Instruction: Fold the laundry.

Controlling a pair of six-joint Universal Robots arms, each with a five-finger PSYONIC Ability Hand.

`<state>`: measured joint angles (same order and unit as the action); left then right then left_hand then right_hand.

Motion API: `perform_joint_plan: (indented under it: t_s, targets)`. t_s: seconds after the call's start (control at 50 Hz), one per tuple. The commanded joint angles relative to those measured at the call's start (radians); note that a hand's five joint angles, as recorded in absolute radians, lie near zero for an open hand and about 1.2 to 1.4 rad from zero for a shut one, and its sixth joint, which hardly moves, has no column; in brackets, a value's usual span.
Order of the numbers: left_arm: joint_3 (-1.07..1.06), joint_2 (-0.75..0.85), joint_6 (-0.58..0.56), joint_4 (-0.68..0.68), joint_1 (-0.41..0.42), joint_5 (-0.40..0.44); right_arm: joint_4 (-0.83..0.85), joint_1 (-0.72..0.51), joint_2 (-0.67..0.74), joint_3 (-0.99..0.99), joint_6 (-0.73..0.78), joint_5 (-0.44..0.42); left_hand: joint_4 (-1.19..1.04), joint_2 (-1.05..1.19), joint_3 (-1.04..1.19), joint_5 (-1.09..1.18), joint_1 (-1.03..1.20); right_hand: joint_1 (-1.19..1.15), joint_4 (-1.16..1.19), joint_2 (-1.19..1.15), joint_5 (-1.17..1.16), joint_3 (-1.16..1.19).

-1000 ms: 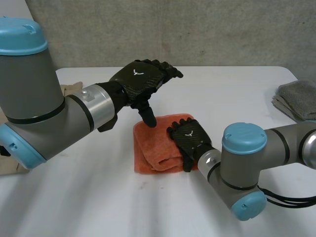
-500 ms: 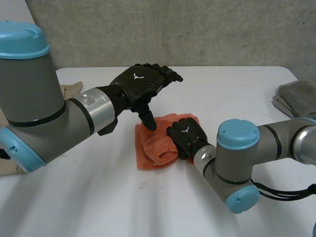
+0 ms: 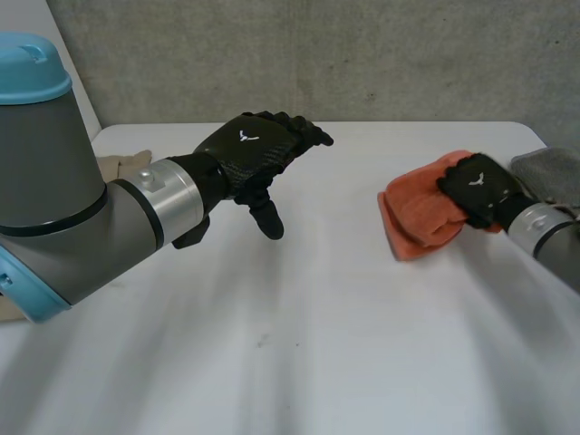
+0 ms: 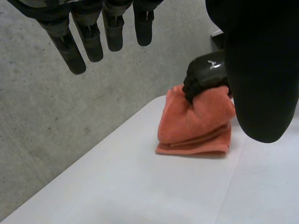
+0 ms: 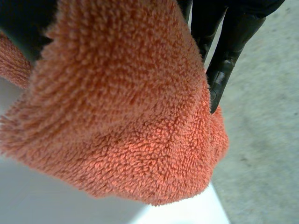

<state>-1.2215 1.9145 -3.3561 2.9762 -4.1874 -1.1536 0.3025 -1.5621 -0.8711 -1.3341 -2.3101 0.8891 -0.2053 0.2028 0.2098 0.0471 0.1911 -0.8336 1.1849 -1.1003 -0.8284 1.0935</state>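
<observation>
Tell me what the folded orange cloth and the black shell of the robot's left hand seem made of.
The folded orange cloth: terry towelling, perhaps cotton or microfibre; a matt, fuzzy looped pile shows close up. The left hand: its back shell looks like carbon fibre or patterned plastic, a fine weave with slight gloss; which, I cannot tell.

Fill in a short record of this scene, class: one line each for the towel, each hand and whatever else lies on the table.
towel: orange towel, folded, toward the right of the white table
robot's right: right hand curled round the orange towel
robot's left: left hand open, fingers straight, holding nothing, above the white table
also there: grey cloths beside the right hand; beige cloth at the table's left edge
</observation>
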Motion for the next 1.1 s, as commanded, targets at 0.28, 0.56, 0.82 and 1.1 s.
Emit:
perform_joint_plan:
  t_s: [0.28, 0.56, 0.82, 1.1]
  targets:
    - [0.013, -0.006, 0.014, 0.003, 0.007, -0.005, 0.072, 0.112, 0.156, 0.751, -0.524, -0.065, -0.029, 0.031, 0.024, 0.012, 0.043, -0.563, 0.211, -0.296, -0.393, 0.303]
    - [0.016, -0.026, 0.034, 0.006, 0.010, -0.008, 0.135, 0.304, 0.326, 0.852, -0.670, -0.291, -0.032, 0.034, 0.027, 0.015, 0.046, -0.563, 0.211, -0.296, -0.393, 0.303]
    - [0.014, -0.017, 0.034, 0.004, 0.015, -0.043, 0.127, 0.497, 0.500, 0.794, -0.657, -0.414, -0.032, 0.034, 0.027, 0.015, 0.046, -0.563, 0.211, -0.296, -0.393, 0.303]
    - [0.011, -0.020, 0.035, 0.004, 0.015, -0.043, -0.025, 0.536, 0.342, 0.627, -0.540, -0.397, -0.035, 0.037, 0.030, 0.018, 0.049, 0.659, -1.010, 0.926, 0.828, -0.919]
